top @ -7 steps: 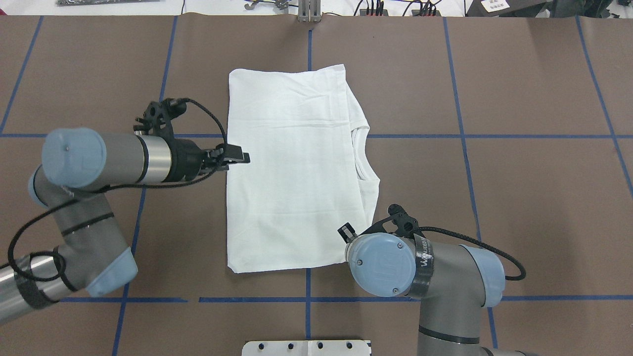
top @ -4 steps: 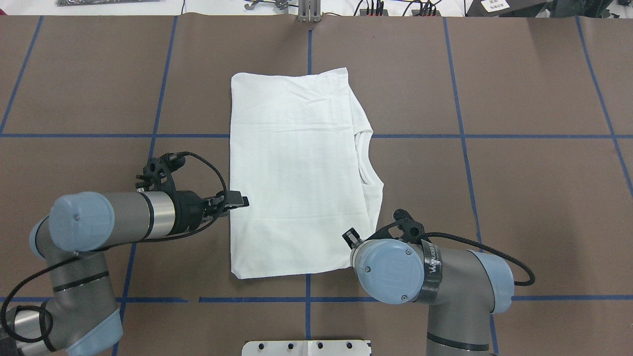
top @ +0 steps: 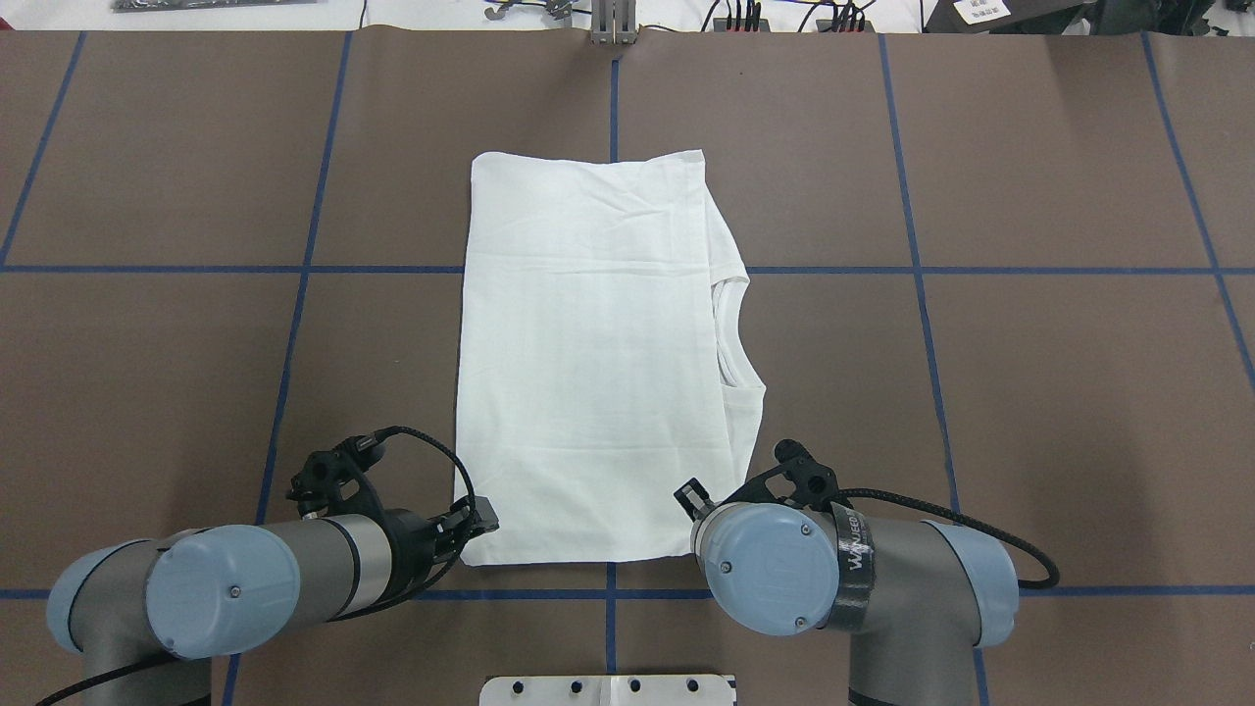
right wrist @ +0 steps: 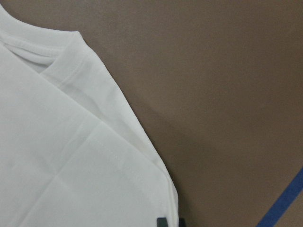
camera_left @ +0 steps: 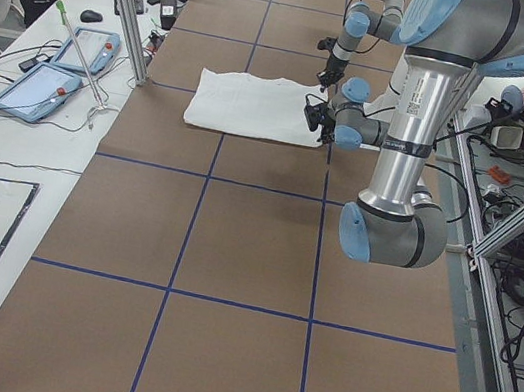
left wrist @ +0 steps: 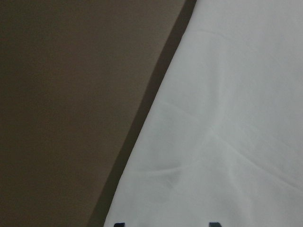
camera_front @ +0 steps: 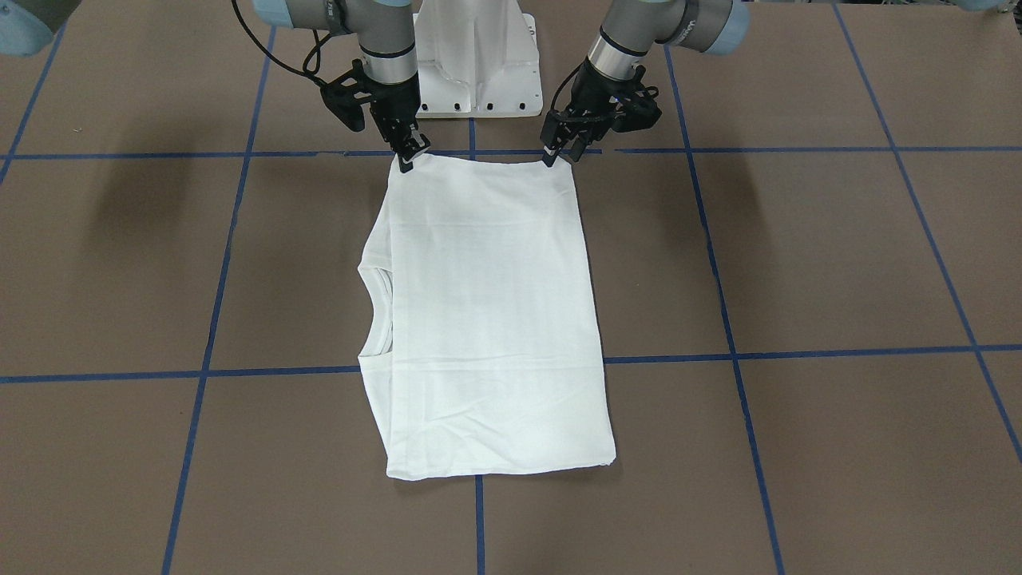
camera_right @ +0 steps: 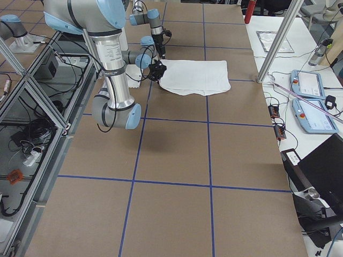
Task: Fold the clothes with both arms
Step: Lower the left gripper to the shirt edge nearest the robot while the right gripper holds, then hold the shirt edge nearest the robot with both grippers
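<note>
The left gripper (camera_front: 559,154) is seen released, its fingertips (left wrist: 119,224) set wide apart in the left wrist view, at the near left corner of the T-shirt (top: 588,363). A second ago it was placed halfway along the garment's left edge, and it has since been drawn back toward the robot to that corner. The right gripper (camera_front: 409,157) is judged to be clenched on the near right corner, and the cloth has been dragged slightly toward the robot and to its right. Both near corners are thus attended, so a lift of the near edge is judged to be at hand once the left corner is pinched.

The T-shirt is laid flat as a folded rectangle at the middle of the surface (top: 980,392), with the collar (top: 730,333) at its right edge. In the overhead view the right gripper is hidden beneath its wrist joint (top: 770,569). In the front-facing view both grippers are shown at the corners.
</note>
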{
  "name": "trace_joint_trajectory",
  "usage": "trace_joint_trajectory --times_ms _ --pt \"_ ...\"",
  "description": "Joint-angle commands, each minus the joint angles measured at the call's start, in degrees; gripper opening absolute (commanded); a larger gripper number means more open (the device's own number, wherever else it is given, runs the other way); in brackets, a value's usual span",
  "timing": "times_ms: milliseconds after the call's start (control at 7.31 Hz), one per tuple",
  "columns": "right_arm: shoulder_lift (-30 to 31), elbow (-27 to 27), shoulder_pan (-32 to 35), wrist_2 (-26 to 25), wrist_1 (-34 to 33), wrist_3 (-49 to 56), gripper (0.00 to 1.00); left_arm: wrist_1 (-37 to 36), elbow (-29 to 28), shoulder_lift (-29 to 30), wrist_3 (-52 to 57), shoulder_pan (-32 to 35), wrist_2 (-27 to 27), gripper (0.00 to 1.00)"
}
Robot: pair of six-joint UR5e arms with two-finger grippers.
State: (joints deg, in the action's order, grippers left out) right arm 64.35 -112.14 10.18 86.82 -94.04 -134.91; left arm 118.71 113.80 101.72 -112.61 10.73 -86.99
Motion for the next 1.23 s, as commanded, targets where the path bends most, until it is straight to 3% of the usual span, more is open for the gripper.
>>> trace_joint_trajectory --times_ms 0,821,1095 --pt "-0.01 -0.01 -0.07 0.02 0.00 0.09 0.00 -1.54 -0.24 0.23 -0.42 -1.24 0.24 0.66" --pt "-0.01 -0.01 0.20 -0.07 0.00 0.70 0.00 -3.40 -1.30 0.49 -0.33 -1.59 0.33 0.44" --pt "-0.10 -0.01 0.20 0.02 0.00 0.70 0.00 -3.40 -1.65 0.49 -0.24 -1.59 1.03 0.18"
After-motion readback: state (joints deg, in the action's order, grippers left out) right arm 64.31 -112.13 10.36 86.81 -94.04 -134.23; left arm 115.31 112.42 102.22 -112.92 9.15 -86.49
